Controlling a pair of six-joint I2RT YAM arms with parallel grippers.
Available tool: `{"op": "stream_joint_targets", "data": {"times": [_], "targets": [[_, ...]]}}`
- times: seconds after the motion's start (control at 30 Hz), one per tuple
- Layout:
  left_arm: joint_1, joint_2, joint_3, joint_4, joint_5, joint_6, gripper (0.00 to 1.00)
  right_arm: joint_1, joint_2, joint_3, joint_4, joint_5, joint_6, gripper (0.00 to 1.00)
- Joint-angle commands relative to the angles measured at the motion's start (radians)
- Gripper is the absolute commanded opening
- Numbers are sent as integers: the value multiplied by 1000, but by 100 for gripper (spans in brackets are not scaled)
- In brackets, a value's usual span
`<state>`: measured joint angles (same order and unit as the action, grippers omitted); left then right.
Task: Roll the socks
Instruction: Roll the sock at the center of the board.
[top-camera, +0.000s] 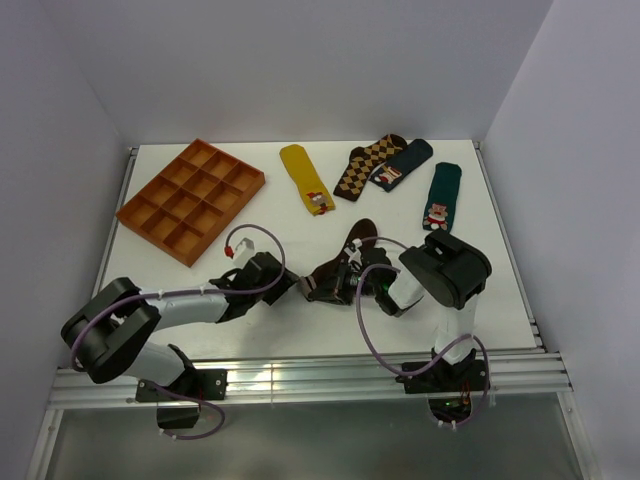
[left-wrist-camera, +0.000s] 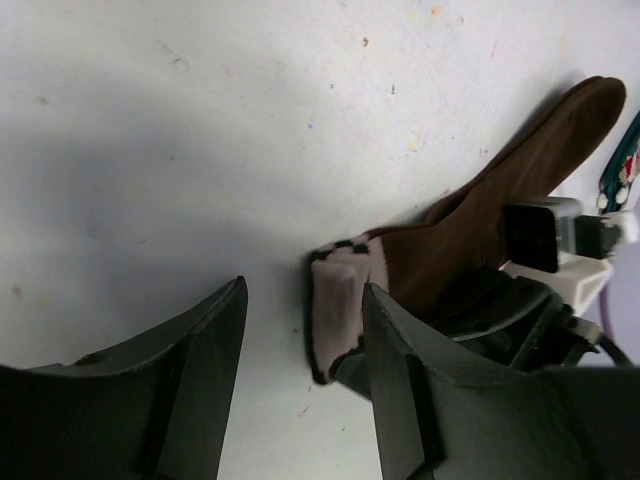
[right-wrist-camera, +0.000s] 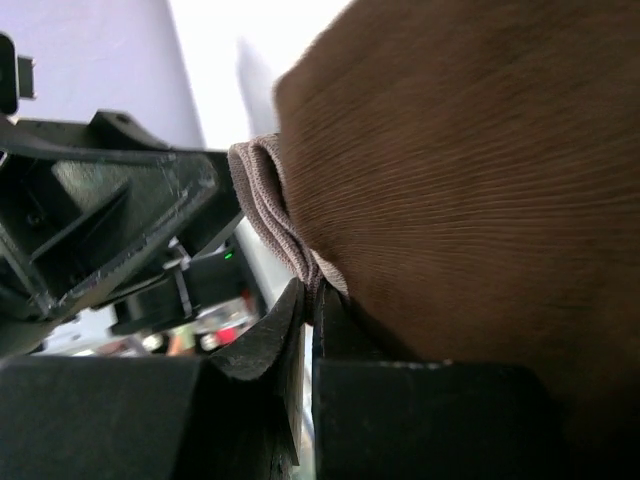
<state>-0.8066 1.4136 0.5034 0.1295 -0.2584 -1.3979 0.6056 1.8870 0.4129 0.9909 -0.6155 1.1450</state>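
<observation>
White table, seen from above: left gripper and right gripper meet at the sock. Left wrist: left gripper spread, holding nothing, the sock's cuff just beside one finger. Right wrist: right gripper pressed together, pinching the cuff's folded edge.

Soft bright light is shining down on the white table, making gray shadows; close-up edges are maybe looking blurry.

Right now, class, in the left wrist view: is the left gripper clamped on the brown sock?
No: the left gripper stands open, with the cuff of the brown sock unclamped between its jaws.
</observation>
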Motion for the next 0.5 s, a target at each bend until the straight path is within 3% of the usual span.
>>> {"op": "stream_joint_targets", "data": {"times": [0.0, 0.27, 0.47], "targets": [[1, 33, 6, 53, 19, 25, 55, -6, 49, -33, 132, -78, 130, 0], [1, 71, -8, 65, 28, 19, 51, -24, 70, -40, 132, -72, 148, 0], [3, 3, -74, 84, 31, 4, 52, -32, 84, -48, 140, -72, 168, 0]]}}
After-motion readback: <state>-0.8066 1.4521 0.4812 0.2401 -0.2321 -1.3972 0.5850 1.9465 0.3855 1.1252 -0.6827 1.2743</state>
